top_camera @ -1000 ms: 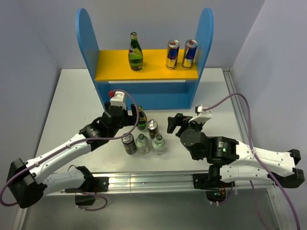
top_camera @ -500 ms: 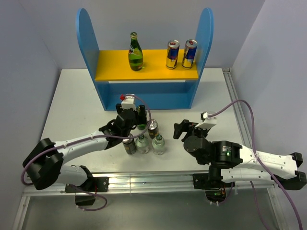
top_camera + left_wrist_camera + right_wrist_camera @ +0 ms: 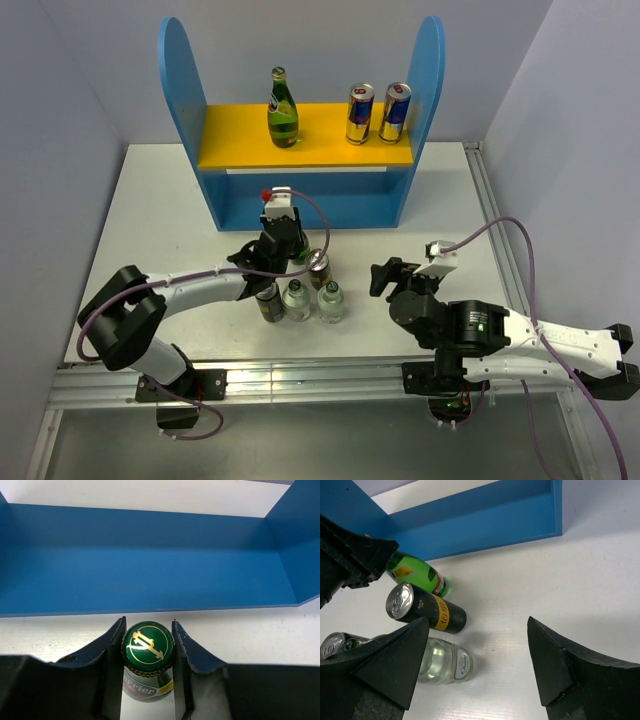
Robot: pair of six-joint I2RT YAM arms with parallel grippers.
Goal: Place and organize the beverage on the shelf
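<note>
Your left gripper (image 3: 148, 630) is pinched on the neck of a green glass bottle (image 3: 148, 646), with 1 finger pressed to each side just under the gold-marked cap. The left arm reaches far out from its base. Its elbow is folded near the table's front edge, its forearm runs low across the table (image 3: 150, 200), and its wrist points at the shelf (image 3: 181, 90).

Straight ahead of those fingers is the shelf's blue lower bay, near the bottle but not touching it. From overhead the bottle is mostly hidden under the wrist, so I can't tell whether its base rests on the table. Just right of this gripper stands a dark can (image 3: 319, 268). Behind the gripper, toward the arm bases, a second dark can (image 3: 268, 302), a clear bottle (image 3: 296, 300) and a second clear bottle (image 3: 331, 303) stand in a row.

Above and beyond the gripper, the shelf's upper level holds a second green bottle (image 3: 283, 112) and 2 blue-and-silver cans (image 3: 360, 115).

Your right gripper (image 3: 477, 625) sits well above the table with its fingers spread wide and nothing between them. Its arm lies along the near edge, and the drinks are ahead and to the gripper's left.
</note>
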